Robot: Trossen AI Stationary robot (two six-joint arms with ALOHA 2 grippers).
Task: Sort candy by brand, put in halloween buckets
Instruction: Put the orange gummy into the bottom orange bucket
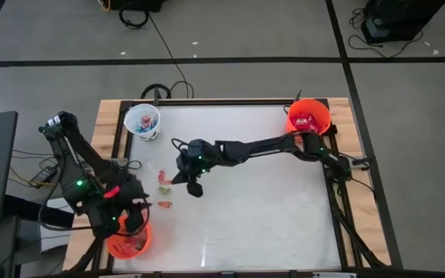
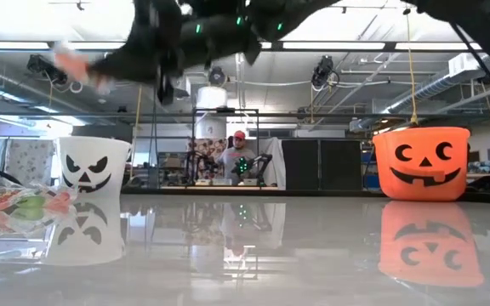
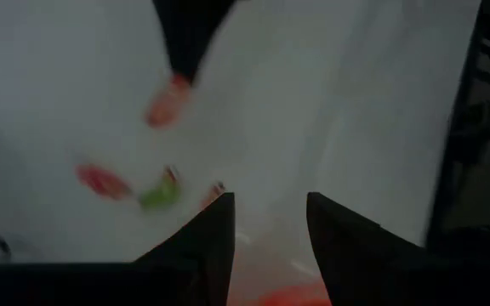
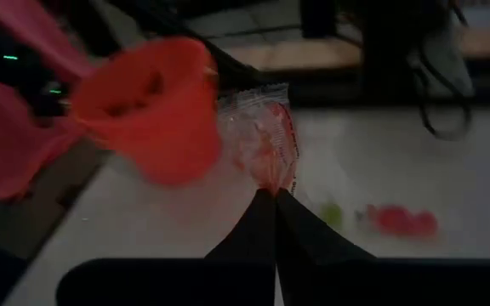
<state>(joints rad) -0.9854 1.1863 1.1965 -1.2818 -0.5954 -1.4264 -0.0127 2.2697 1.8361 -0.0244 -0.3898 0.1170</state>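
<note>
Both arms are dark, near-black jointed links; the left arm (image 1: 79, 174) carries small green indicator lights and a red patch near the wrist. The right arm (image 1: 261, 147) shows green lights by its wrist. Fingers (image 3: 215, 246) are dark, tapered wedges.

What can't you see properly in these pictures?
- Brand on the held candy: right wrist view, wrapper blurred; the right gripper has its jaws shut on it.
- Contents of the white bucket: high view, too small.
- Loose sweets: left wrist view, blurred.
- Near orange bucket: high view, partly hidden by the left gripper.
</note>
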